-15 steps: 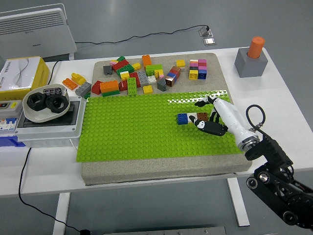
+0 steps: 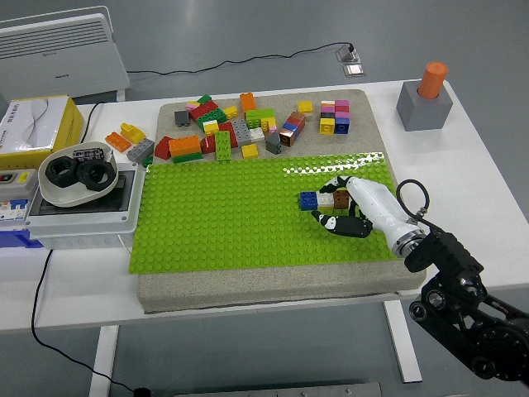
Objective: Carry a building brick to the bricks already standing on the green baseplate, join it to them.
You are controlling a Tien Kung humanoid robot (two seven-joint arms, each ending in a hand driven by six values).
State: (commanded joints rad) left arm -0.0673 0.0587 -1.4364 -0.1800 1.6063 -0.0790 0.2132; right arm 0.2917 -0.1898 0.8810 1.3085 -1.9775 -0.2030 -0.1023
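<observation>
Green baseplate [image 2: 223,223] across the pad; near its right edge, short brick row [image 2: 322,198] blue, white, brown. Right hand [image 2: 347,208] draped over that row's brown end, fingers curled, seemingly pressing a brick home.

one green baseplate [image 2: 223,215], one right hand [image 2: 347,207]

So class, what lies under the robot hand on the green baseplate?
Under the right robot hand sits a short brick row on the green baseplate: blue, white and brown parts show. Its right end is covered by the hand.
</observation>
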